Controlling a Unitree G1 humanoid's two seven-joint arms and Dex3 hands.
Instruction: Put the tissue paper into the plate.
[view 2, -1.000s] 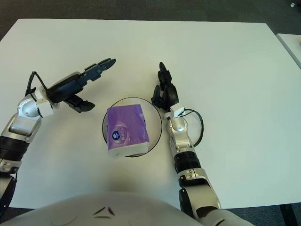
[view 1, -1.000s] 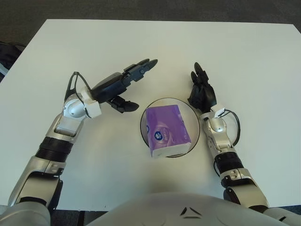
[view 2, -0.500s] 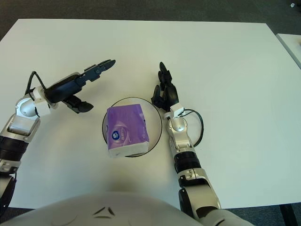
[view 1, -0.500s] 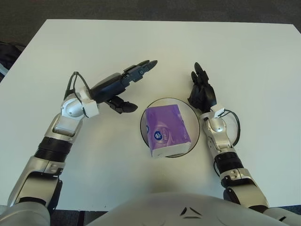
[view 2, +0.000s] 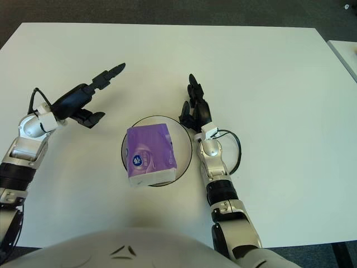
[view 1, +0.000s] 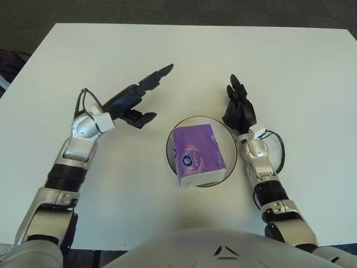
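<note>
Reaching out over the white table (view 1: 290,61), the left hand (view 1: 134,100) sits at the left of the scene, above the tabletop and to the far-left of the plate. Its fingers are extended and spread, thumb dropped below the palm, holding nothing (fingertips aim toward the far right).

Centre: the plate (view 1: 230,146), a round white dish with a dark rim, lies on the table near the robot's body. The tissue paper (view 1: 199,154), a purple soft pack with a white side panel, lies inside the plate; its near edge overhangs the near rim slightly.

Right: the right hand (view 1: 239,108) shows just beside the plate's far-right rim, fingers straight and loosely together, pointing toward the far side, gripping nothing. Whether it touches the rim cannot be told. A black cable loops at its wrist.
</note>
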